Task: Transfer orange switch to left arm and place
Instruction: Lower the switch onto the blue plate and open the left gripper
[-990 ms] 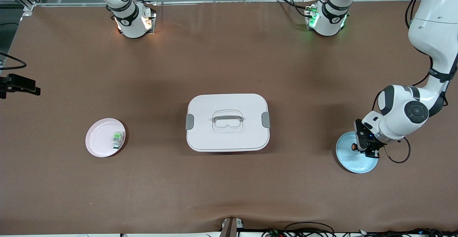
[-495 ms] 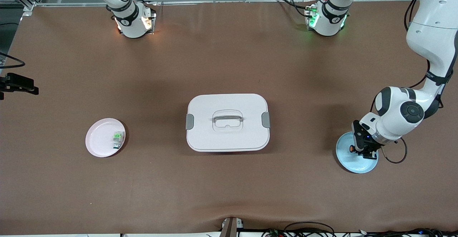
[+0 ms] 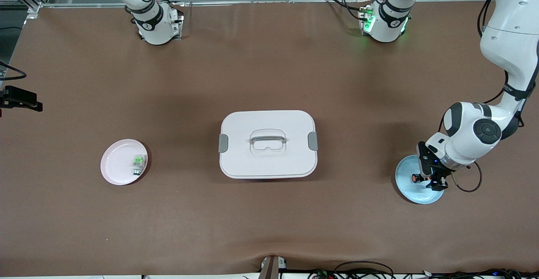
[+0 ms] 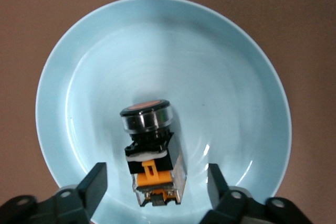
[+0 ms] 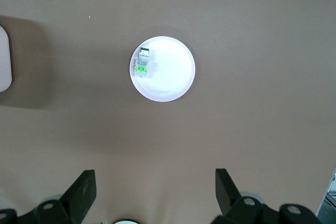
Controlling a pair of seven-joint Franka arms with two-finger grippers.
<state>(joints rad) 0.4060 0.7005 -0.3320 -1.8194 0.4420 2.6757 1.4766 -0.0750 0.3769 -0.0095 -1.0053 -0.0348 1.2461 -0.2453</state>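
Here we found the orange switch (image 4: 151, 153) lying on the blue plate (image 4: 236, 77) between the left gripper's (image 4: 156, 182) parted fingers, while the right gripper (image 5: 152, 192), also parted, waited aloft.

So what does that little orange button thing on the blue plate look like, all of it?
The orange switch is a tiny plastic-looking part: a round orange button in a black ring, a black neck, then an orange block with a clear casing. It lies on its side on the blue plate, near the left arm's end of the table. The left gripper hangs over it with fingers open on either side, not touching it.
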